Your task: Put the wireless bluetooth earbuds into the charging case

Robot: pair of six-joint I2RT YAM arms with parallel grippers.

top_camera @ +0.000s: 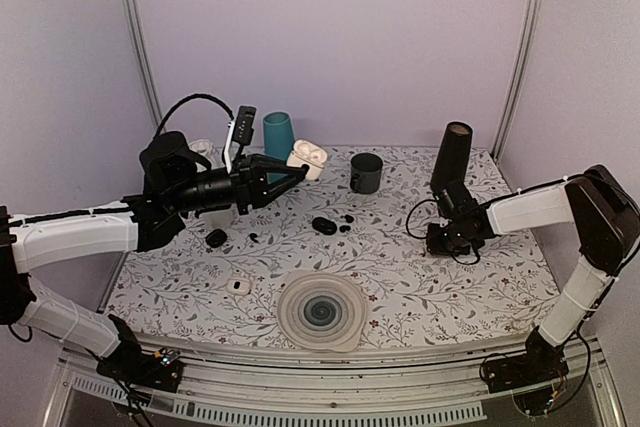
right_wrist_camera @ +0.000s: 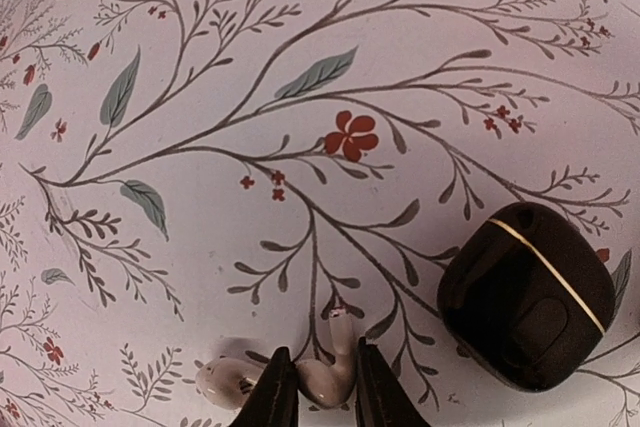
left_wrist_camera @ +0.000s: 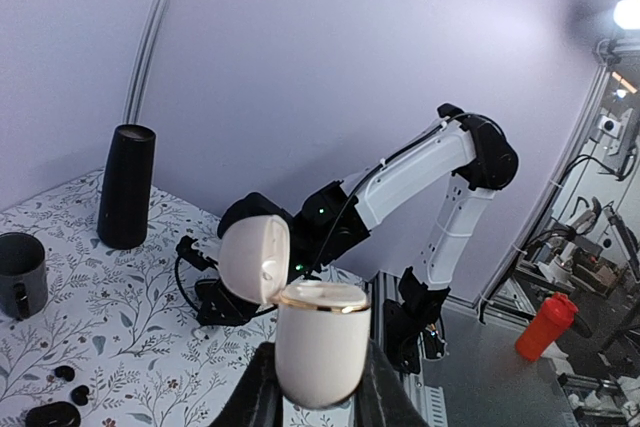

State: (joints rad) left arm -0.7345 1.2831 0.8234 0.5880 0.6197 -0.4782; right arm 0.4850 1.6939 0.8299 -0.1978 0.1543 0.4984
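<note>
Aluminium rail (top_camera: 350, 375) fronts floral tablecloth (top_camera: 450, 287); lilac walls (top_camera: 340, 37) on 3 sides.

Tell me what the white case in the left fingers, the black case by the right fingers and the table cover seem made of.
White case: likely smooth plastic, satin sheen, gold metallic-looking rim. Black case: apparently smooth hard plastic, faint sheen, thin gold line. Table cover: matte floral-printed sheet; fabric or vinyl, unclear.

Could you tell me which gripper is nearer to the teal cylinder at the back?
Left. The left gripper, holding the open white case, hangs just beside the teal cylinder; the right gripper pinches a white earbud far across the table.
</note>
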